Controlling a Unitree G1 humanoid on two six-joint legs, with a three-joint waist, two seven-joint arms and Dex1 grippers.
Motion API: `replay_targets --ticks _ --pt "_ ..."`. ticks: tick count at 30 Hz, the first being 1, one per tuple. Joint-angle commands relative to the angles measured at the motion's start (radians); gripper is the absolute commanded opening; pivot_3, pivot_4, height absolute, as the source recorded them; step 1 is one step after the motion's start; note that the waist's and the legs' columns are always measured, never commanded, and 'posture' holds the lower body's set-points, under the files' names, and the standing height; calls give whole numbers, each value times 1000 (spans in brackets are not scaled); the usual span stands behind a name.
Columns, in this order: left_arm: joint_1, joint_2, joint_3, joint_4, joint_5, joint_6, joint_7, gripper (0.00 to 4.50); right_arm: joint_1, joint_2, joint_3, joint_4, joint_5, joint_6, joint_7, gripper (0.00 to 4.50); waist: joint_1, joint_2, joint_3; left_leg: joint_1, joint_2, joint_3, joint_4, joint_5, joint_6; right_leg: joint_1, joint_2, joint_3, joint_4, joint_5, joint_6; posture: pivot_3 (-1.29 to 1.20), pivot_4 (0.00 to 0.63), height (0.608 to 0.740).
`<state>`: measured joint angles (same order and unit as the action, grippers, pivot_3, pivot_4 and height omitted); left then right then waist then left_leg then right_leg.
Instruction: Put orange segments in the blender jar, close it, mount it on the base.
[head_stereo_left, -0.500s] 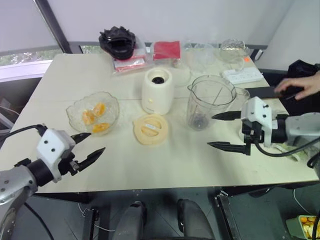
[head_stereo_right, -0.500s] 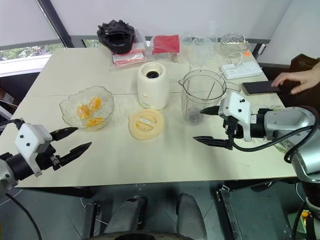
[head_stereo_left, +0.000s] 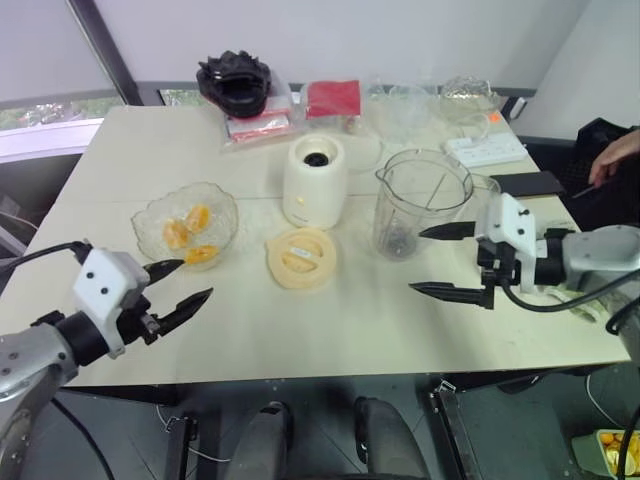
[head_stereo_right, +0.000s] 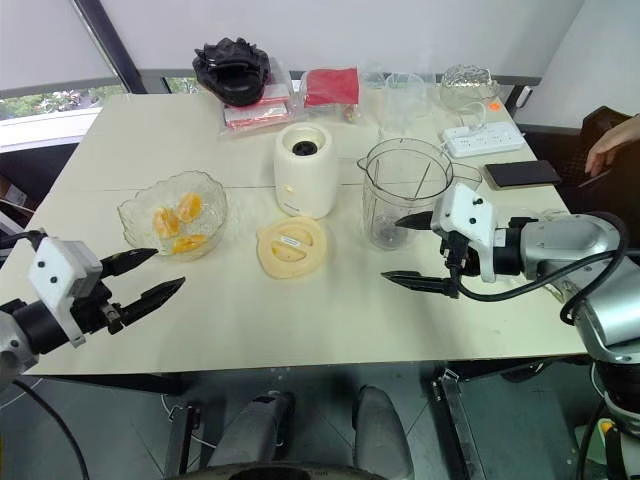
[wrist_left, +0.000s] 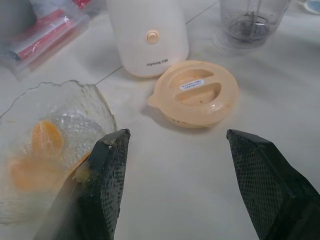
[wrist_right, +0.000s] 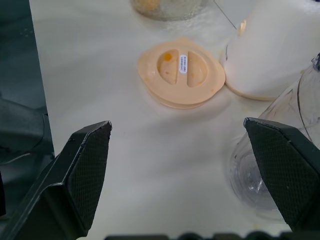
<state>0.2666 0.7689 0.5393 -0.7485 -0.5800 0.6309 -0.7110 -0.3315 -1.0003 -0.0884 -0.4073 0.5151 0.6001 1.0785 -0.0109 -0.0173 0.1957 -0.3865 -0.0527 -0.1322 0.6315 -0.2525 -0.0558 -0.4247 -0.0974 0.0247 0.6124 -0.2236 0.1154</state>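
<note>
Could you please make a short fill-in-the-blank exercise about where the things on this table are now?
1. The orange segments lie in the glass ____.
2. The flat cream lid lies on the table in front of the ____.
3. The blender jar stands with no ____ on it.
4. Both the left gripper and the right gripper are ____.

Missing words: bowl; base; lid; open

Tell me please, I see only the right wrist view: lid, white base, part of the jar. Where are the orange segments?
Observer: The orange segments lie in a cut-glass bowl, on the lid's left.
Operator: Is the jar empty?
Observer: Yes, the blender jar holds just its blade, no fruit.
Operator: And the left gripper?
Observer: The left gripper is open and empty, near the table's front edge, short of the bowl.
</note>
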Motion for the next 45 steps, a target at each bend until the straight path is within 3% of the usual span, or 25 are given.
replay_targets --ticks 1,10,13,17,20,23,28,33,37,45 --pt "-14 26 5 -19 -12 7 2 3225 -25 4 -10 -18 3 -9 -8 4424 0 0 0 0 0 0 0 0 0 0 0 0 0 0 0 0 150 740" --pt "-45 92 1 29 -6 21 -44 3225 -18 10 -2 -29 5 -9 -22 4424 -1 0 0 0 0 0 0 0 0 0 0 0 0 0 0 0 150 740" --pt "-67 148 18 89 -7 21 -95 3225 -13 18 1 -40 8 -4 -32 4424 0 0 0 0 0 0 0 0 0 0 0 0 1 0 0 0 150 740" --pt "-151 303 -20 297 29 -48 -270 3225 -13 32 19 -44 -1 -8 -40 4424 -1 0 0 0 0 0 0 0 0 -1 1 0 1 0 0 0 150 740" --pt "-298 436 -153 526 57 -96 -446 3225 -29 48 42 -34 -13 -20 -46 4424 0 0 0 0 0 0 0 0 0 -1 1 0 2 0 0 0 150 740" --pt "-505 481 -337 749 141 -177 -580 3225 -45 64 63 -30 -23 -24 -55 4424 -4 1 0 -1 0 1 0 0 0 -2 1 0 2 0 0 0 150 740" --pt "-1015 399 -686 1272 457 -380 -776 3225 -31 72 70 -60 -22 -15 -64 4424 -2 0 1 -3 0 0 0 0 0 -4 1 -1 2 3 4 0 150 740" --pt "-1376 256 -887 1741 730 -606 -788 3225 -18 62 58 -92 -6 15 -69 4424 -4 -1 1 -4 -1 0 1 0 0 -4 1 -1 2 4 7 0 150 740" --pt "-1509 153 -969 1943 869 -693 -709 3225 8 38 40 -129 12 48 -60 4424 -7 -1 1 -4 -1 0 1 0 1 -4 1 -1 2 4 9 0 150 740" --pt "-1555 29 -1024 2064 1016 -765 -598 3225 12 1 14 -154 35 76 -59 4424 -7 -3 2 -5 -1 -1 3 0 1 -5 1 -1 4 5 10 0 150 740"
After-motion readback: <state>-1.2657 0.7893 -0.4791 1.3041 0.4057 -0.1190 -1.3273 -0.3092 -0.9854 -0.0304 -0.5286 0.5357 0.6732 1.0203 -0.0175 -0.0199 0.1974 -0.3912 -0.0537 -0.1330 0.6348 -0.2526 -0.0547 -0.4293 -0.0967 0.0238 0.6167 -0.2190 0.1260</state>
